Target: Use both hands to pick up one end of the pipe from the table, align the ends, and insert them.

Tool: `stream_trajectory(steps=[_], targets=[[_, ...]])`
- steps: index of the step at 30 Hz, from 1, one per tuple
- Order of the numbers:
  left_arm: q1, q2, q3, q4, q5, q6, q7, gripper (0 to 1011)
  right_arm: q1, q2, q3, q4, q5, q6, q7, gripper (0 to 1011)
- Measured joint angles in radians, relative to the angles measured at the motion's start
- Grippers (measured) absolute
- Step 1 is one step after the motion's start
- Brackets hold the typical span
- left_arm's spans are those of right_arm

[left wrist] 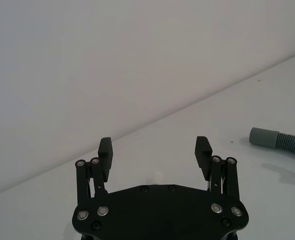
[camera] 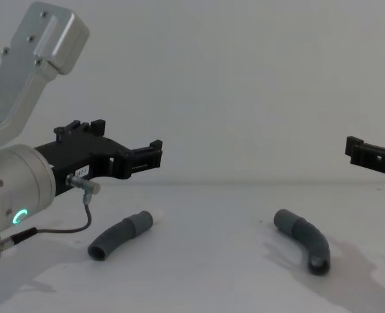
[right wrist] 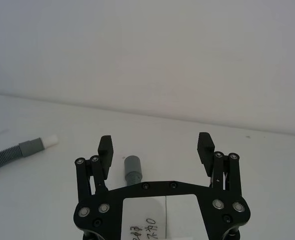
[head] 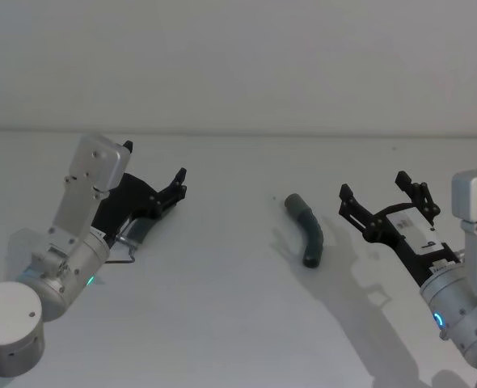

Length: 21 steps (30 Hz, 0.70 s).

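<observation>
1. Head view: the black plastic two-finger left gripper point(head: 172, 186) reaches forward from a silver cylindrical wrist low over the plain white matte table point(head: 222, 323), on its left side. Its jaws are spread and hold nothing. The black two-finger right gripper point(head: 376, 192) comes in from the right edge, angled inward, with its jaws wide apart and empty. A short, curved, dark-grey ribbed cuffed pipe piece point(head: 307, 230) lies flat on the table just inward of the right gripper, not touching it.

2. Left wrist view: the left gripper point(left wrist: 154, 150) holds its fingers point(left wrist: 106, 151) wide apart with bare table between them. The cuffed pipe piece point(left wrist: 285, 143) lies well off to one side, its smooth grey cuff point(left wrist: 263, 136) toward the gripper.

3. Right wrist view: the right gripper point(right wrist: 155, 147) is fully spread and empty. The cuff point(right wrist: 132, 169) lies beyond the gap, nearer one finger. Farther off lies a second pipe piece point(right wrist: 10, 154), ribbed, with a grey collar and a whitish tip point(right wrist: 50, 141).

4. Chest view: the left gripper point(camera: 154, 153) hovers level above the table, directly over the second pipe piece point(camera: 121, 235). The right gripper point(camera: 365, 153) enters at the right edge at a similar height. The cuffed pipe piece point(camera: 303, 236) rests on the table below and inward of it.
</observation>
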Motion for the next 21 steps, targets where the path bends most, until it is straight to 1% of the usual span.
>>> stream_trajectory(steps=[16,21], targets=[[0.000,0.000,0.000,0.000,0.000,0.000,-0.001,1001,0.000,0.000,0.000,0.000,0.000,0.000,0.000,1001],[-0.007,0.002,-0.001,0.006,-0.009,0.006,-0.020,1000,0.000,0.000,0.000,0.000,0.000,0.000,0.000,1002]])
